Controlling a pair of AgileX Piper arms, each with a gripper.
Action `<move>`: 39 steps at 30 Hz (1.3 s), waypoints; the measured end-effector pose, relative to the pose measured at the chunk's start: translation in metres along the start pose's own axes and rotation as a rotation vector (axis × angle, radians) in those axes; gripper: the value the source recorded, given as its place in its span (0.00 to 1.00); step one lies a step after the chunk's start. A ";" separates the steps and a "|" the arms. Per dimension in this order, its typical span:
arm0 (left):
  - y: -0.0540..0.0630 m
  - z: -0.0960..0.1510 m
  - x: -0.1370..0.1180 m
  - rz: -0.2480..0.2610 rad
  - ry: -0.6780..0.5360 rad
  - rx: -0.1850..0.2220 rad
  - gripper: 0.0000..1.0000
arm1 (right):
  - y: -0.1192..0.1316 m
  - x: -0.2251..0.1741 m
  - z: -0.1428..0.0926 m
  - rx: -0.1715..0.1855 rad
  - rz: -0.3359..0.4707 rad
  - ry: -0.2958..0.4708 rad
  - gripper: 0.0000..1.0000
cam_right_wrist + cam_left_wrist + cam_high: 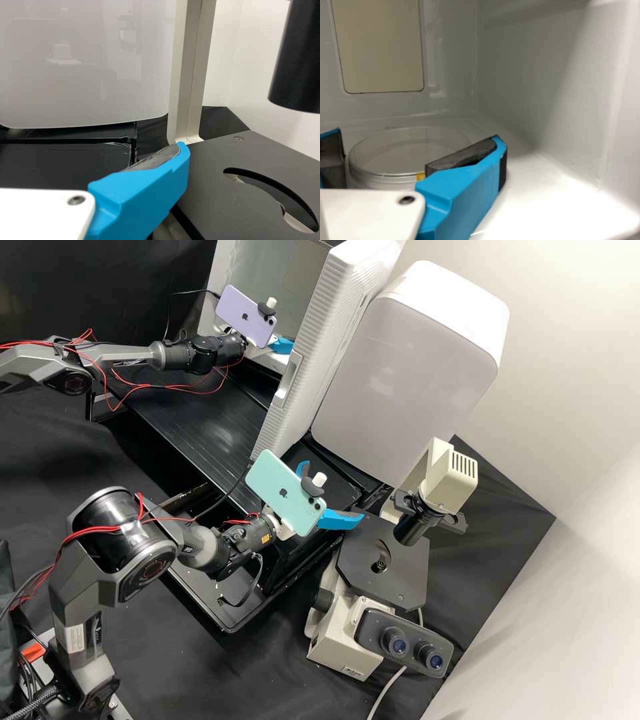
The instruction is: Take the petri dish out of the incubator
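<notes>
A clear round petri dish (395, 152) lies on the white floor of the incubator (545, 100). My left gripper (283, 343) is inside the open chamber. Its blue fingers (465, 185) stand on either side of the dish with the dark pads against its wall, so it looks shut on the dish. The dish still rests on the floor. My right gripper (343, 519) hangs open and holds nothing, beside the black microscope stage (235, 170) in front of the incubator. One of its fingers (150, 185) is seen in the right wrist view.
The incubator's ribbed white door (327, 353) stands open beside the left arm. A large white box-shaped device (413, 373) sits to the door's right. A microscope (373, 633) stands at the front, its condenser (300, 60) close over the stage. A black tray (200, 427) runs under both arms.
</notes>
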 end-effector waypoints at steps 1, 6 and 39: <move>0.000 0.000 0.000 0.000 0.000 0.000 0.00 | 0.000 0.000 0.000 0.000 0.000 0.000 1.00; 0.000 0.000 0.000 0.000 0.000 0.000 0.00 | 0.000 0.000 0.000 0.000 0.000 0.000 1.00; 0.000 -0.001 -0.009 -0.036 -0.026 -0.007 0.00 | 0.000 0.000 0.000 0.000 0.000 0.000 1.00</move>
